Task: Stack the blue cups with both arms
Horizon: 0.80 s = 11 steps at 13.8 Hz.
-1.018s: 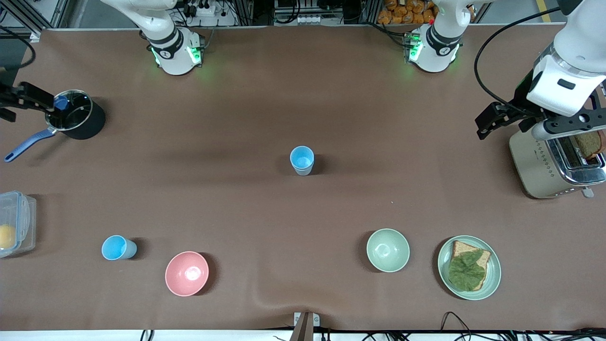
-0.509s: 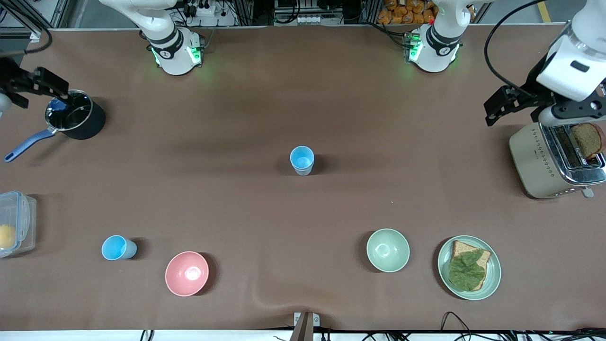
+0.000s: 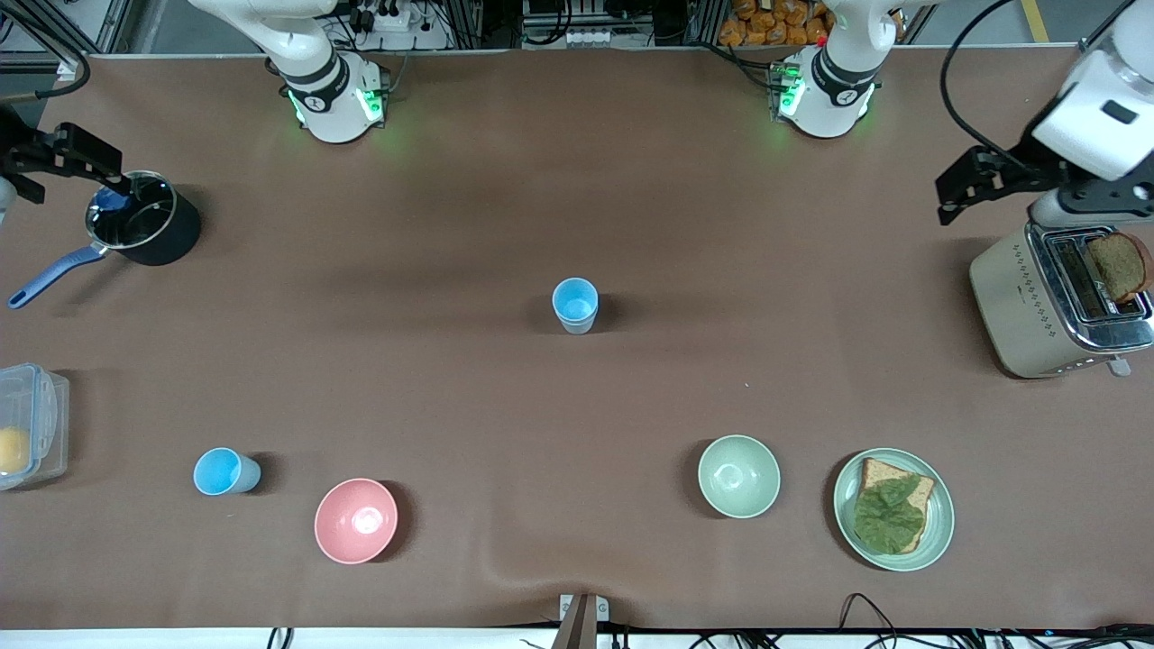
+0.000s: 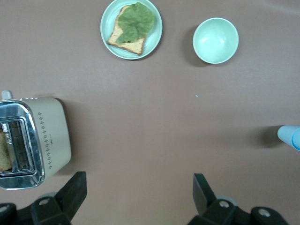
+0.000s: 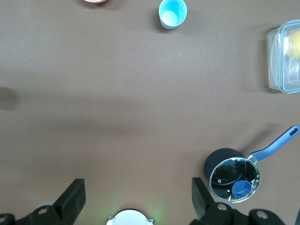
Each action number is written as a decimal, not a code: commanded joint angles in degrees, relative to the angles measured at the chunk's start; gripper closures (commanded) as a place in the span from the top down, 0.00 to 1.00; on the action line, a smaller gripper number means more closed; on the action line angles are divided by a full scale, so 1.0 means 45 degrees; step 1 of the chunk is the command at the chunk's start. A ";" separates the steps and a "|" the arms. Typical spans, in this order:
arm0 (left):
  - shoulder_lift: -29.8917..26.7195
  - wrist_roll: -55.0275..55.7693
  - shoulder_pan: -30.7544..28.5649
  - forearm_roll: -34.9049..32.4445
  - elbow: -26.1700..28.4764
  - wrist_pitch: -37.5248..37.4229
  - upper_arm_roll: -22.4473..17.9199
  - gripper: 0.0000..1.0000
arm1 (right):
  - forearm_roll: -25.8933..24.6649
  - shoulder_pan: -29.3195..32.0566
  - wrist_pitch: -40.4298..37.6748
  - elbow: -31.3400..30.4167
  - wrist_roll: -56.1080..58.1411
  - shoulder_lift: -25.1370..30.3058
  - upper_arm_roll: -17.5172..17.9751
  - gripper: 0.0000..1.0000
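Observation:
Two blue cups stand upright and apart on the brown table. One cup (image 3: 574,306) is in the middle; its edge shows in the left wrist view (image 4: 290,137). The other cup (image 3: 225,471) (image 5: 172,13) stands nearer the front camera, toward the right arm's end, beside the pink bowl (image 3: 355,520). My left gripper (image 4: 139,193) (image 3: 1086,200) hangs high over the table by the toaster, open and empty. My right gripper (image 5: 136,197) (image 3: 54,153) hangs high by the pot, open and empty. Neither gripper is close to a cup.
A toaster (image 3: 1059,297) with a bread slice stands at the left arm's end. A pale green bowl (image 3: 738,475) and a plate (image 3: 938,532) with bread and lettuce lie near the front. A lidded black pot (image 3: 144,230) and a clear container (image 3: 32,424) sit at the right arm's end.
Both hands have drawn up and back toward the robots' bases, the left off the toaster, the right off the pot. The cups have not moved.

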State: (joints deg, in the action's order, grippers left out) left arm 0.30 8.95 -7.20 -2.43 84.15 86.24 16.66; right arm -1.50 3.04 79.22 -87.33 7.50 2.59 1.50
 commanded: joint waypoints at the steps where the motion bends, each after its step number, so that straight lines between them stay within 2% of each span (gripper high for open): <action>1: 0.0108 -0.0737 -0.0353 0.0268 -0.0243 -0.0298 -0.0147 1.00 | -0.0156 0.0106 -0.0105 0.0324 0.0286 -0.0359 -0.0041 1.00; 4: 0.0089 -0.0445 -0.0333 0.0267 -0.0106 -0.0221 -0.0128 1.00 | -0.0098 0.0185 -0.0086 0.0849 0.0228 -0.0692 -0.0041 1.00; 8: 0.0303 -0.0757 -0.0431 0.0268 -0.0242 -0.0220 -0.0187 1.00 | -0.0078 -0.0128 0.0030 0.0813 0.0190 -0.0790 0.0017 1.00; 11: 0.0596 -0.0718 -0.0431 0.0229 -0.0262 -0.0220 -0.0206 1.00 | -0.0039 0.0087 0.1240 0.0442 0.0110 -0.0830 -0.0002 1.00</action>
State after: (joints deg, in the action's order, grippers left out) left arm 1.82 7.01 -8.58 -2.43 84.16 86.09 15.64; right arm -1.48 2.81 83.08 -85.24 8.10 -0.68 1.48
